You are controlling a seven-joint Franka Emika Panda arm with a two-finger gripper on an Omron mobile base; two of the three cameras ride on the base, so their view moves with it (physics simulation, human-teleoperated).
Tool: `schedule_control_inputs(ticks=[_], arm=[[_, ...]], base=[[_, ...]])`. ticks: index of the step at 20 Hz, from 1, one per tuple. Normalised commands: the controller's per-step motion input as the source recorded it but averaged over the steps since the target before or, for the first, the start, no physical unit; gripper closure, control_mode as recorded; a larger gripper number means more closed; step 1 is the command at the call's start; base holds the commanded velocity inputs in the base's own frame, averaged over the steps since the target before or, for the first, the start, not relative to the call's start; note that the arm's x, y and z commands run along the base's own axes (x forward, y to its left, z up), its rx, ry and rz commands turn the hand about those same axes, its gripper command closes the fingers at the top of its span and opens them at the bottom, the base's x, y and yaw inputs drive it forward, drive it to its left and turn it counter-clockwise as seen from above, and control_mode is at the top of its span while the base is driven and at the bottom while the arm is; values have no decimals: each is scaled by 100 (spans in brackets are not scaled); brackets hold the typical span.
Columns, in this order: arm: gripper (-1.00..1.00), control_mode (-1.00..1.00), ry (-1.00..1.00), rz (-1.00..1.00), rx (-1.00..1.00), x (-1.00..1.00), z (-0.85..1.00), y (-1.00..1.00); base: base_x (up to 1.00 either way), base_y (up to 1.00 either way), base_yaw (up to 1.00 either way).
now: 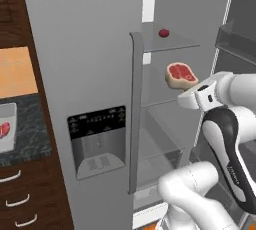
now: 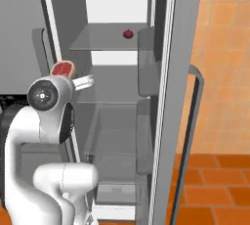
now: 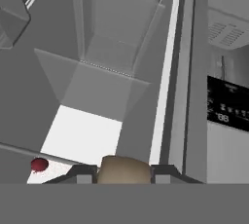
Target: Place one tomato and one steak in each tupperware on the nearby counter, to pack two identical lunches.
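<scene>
I have the gripper (image 3: pixel 122 173) clamped on the red, fat-rimmed raw steak (image 1: pixel 181 75), held in the air in front of the open grey fridge (image 1: pixel 85 74). One small dark red tomato (image 1: pixel 163 33) sits on the upper glass shelf. I should back out level, clear of the door edge, then carry it left to the pale grey tupperware (image 1: pixel 6 141) on the speckled black counter (image 1: pixel 27 124)

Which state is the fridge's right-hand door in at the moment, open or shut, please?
Open: the fridge door stands swung out, exposing shelves with a tomato inside.
</scene>
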Motion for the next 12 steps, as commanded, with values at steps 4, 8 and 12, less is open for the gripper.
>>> schedule_control_inputs(ticks=[4, 8, 12], arm=[[100, 100, 0, 0, 0, 0, 0, 0], [100, 100, 0, 0, 0, 0, 0, 0], [100, 100, 0, 0, 0, 0, 0, 0]], base=[[-100, 100, 17], [-85, 100, 17], [-46, 100, 13]])
